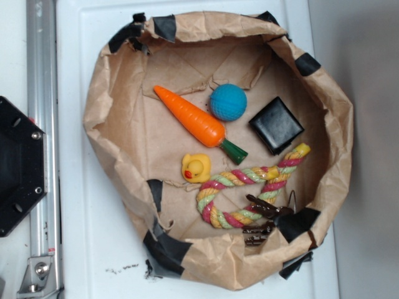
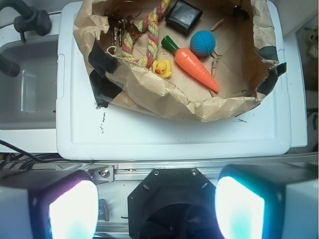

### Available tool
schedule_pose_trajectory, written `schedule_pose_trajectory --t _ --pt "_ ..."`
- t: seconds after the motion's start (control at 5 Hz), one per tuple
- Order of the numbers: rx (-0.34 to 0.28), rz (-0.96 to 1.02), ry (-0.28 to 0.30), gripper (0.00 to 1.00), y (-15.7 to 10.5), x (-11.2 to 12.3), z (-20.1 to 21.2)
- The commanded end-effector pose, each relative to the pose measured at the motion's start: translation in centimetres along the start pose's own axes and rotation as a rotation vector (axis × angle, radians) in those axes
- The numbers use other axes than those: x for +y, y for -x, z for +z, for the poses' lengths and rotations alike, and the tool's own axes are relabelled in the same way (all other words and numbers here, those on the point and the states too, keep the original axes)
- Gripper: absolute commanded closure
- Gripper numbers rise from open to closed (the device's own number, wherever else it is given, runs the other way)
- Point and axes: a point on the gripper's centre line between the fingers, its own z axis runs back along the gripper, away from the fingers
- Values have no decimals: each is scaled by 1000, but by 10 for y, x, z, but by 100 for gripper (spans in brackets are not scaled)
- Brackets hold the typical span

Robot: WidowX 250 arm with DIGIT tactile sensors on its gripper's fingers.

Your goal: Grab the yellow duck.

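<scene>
Paper bin (image 1: 106,118) holds yellow duck (image 1: 196,167) (beside rope (image 1: 249,187)).

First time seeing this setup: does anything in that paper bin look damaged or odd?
The brown paper bin is crumpled and torn, patched with black tape. The yellow duck, carrot and blue ball look intact.
</scene>
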Motion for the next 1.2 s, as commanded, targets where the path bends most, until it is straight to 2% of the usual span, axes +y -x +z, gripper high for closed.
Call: schedule_pose_trajectory --t 0.0,0.2,0.4,0.6,0.8,1.0 --pt "0 0 0 0 0 0 0" --pt "-21 63 -32 0 -48 0 -27" --pt "-25 163 47 0 -95 -5 -57" --pt "70 418 19 0 -137 -1 -113" --pt "179 540 -67 0 -131 0 -166" --pt "141 290 -157 0 -129 0 -203"
